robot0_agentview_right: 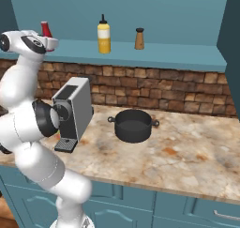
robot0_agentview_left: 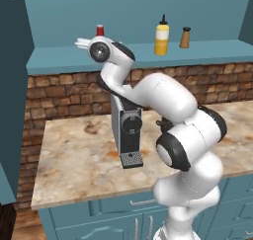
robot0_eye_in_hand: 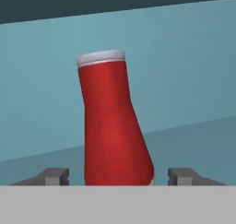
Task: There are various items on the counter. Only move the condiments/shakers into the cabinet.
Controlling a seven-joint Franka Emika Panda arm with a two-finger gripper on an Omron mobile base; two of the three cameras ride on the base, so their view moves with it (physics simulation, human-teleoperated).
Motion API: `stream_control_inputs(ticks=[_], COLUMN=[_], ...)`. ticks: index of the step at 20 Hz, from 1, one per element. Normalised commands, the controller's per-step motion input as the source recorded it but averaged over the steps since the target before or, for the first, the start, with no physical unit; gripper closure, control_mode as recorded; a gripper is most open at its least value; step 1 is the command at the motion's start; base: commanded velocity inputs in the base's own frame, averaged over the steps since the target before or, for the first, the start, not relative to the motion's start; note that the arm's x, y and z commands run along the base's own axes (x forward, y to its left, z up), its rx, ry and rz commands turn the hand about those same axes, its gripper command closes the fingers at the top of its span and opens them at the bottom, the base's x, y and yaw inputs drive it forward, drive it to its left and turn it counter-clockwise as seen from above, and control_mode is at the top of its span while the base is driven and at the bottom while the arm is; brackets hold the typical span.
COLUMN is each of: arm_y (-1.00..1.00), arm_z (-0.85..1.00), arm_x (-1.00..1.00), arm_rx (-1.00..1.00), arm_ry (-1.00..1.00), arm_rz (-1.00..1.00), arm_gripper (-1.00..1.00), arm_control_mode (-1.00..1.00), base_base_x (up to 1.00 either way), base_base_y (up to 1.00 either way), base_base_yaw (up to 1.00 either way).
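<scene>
The red ketchup bottle [robot0_eye_in_hand: 113, 126] is seen upright on the cabinet's flat teal shelf ledge [robot0_agentview_right: 164, 53], its white cap on top, standing between the two dark fingertips [robot0_eye_in_hand: 51, 176] of the jaws. In the hand view a clear gap is shown on each side of the bottle, so the jaws are spread apart and the bottle is not clamped. In the left base view the gripper [robot0_agentview_left: 83, 44] is found at the left part of the ledge, with the bottle's top visible just behind the wrist; in the right base view the same bottle is partly hidden by the hand. Further along the ledge, well apart from the ketchup, the yellow squeeze bottle [robot0_agentview_right: 103, 35] with its dark nozzle is placed upright, and the small brown wooden shaker [robot0_agentview_right: 139, 39] is set near it on its far side from the ketchup; the two are not touching. Below, on the marbled counter [robot0_agentview_right: 187, 152], the grey-black coffee machine [robot0_agentview_right: 72, 112] is positioned against the brick backsplash [robot0_agentview_right: 164, 88], partly covered by the arm in the left base view. The black two-handled pot [robot0_agentview_right: 133, 125] is set on the counter beside the machine, apart from it.
</scene>
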Motion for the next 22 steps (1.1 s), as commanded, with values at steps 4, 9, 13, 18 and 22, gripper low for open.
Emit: stream_control_inputs(ticks=[4,9,13,18,22], arm_y=[0.00,-0.03,-0.07,-0.06,-0.11], arm_z=[-0.01,-0.01,-0.03,-0.59,-0.98], arm_x=[-0.86,-0.80,-0.67,-1.00,-0.92], arm_rx=[0.00,0.00,0.00,-0.04,-0.22], arm_ry=[0.00,0.00,-0.01,-0.01,0.04], arm_rz=[-0.05,-0.08,0.06,0.30,0.28], arm_gripper=[-1.00,-1.00,-1.00,-1.00,-1.00], arm_control_mode=[-1.00,-1.00,-1.00,-1.00,-1.00], base_base_x=[0.00,0.00,0.00,0.00,0.00], base_base_y=[0.00,0.00,0.00,0.00,0.00], base_base_yaw=[0.00,0.00,0.00,0.00,0.00])
